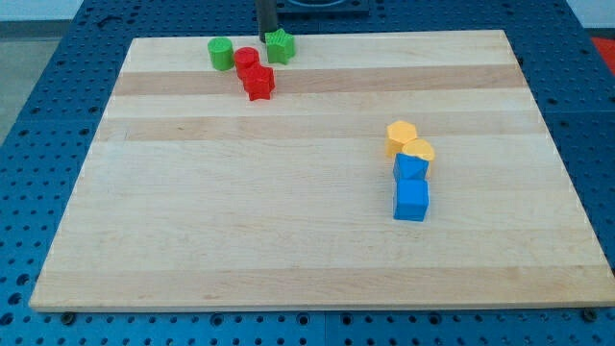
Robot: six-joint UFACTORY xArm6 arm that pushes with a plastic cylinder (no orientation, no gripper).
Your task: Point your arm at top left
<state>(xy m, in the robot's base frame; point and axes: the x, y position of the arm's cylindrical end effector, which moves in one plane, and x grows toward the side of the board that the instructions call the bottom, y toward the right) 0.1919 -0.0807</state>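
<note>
The bare rod's tip (266, 38), holding nothing, sits touching the green star block (280, 45), so swinging toward the board's (288, 240) top-left corner risks shoving the red cylinder (247, 58) and green cylinder (221, 53) aside.

My arm's dark rod stands upright at the frame's top centre-left, my tip (266, 37) beside the green star block (280, 46).

My tip (264, 39) is sitting at the board's (288, 259) top edge, touching the green star block (280, 46) just to its right. The red cylinder (247, 59), red star block (258, 83) and green cylinder (221, 53) are clustering below-left of it. Two yellow blocks (407, 141) and a blue cube and a blue triangular block are lying well apart, toward lower right.
</note>
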